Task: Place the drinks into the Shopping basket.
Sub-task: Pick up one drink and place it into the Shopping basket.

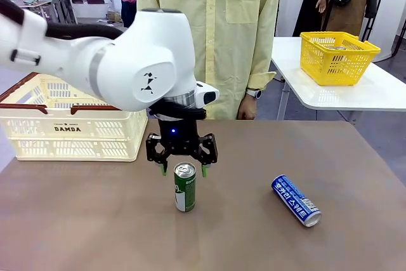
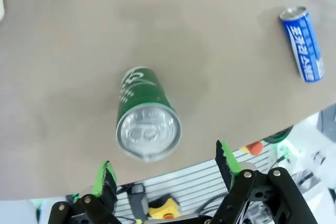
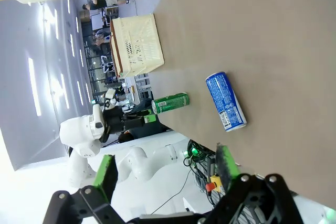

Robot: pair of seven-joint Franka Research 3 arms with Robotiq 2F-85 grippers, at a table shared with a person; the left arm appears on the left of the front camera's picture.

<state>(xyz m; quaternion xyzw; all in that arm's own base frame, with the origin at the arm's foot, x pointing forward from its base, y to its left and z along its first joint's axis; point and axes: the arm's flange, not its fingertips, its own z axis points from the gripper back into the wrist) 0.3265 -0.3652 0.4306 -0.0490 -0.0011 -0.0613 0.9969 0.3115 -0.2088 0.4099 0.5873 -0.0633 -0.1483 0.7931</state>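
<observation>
Neither can is in the basket (image 1: 63, 138); green can (image 1: 184, 187) stands just below the left gripper (image 1: 184, 170), jaws apart; blue can (image 1: 296, 200) lies flat; right gripper (image 3: 167, 160) jaws likewise apart.

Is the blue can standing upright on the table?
No, the blue can lies on its side on the table, while the green can stands upright.

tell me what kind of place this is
Probably a robotics lab staged as a shop: a white robot arm over a table, a cream Shopping basket, a yellow basket on a second table.
</observation>
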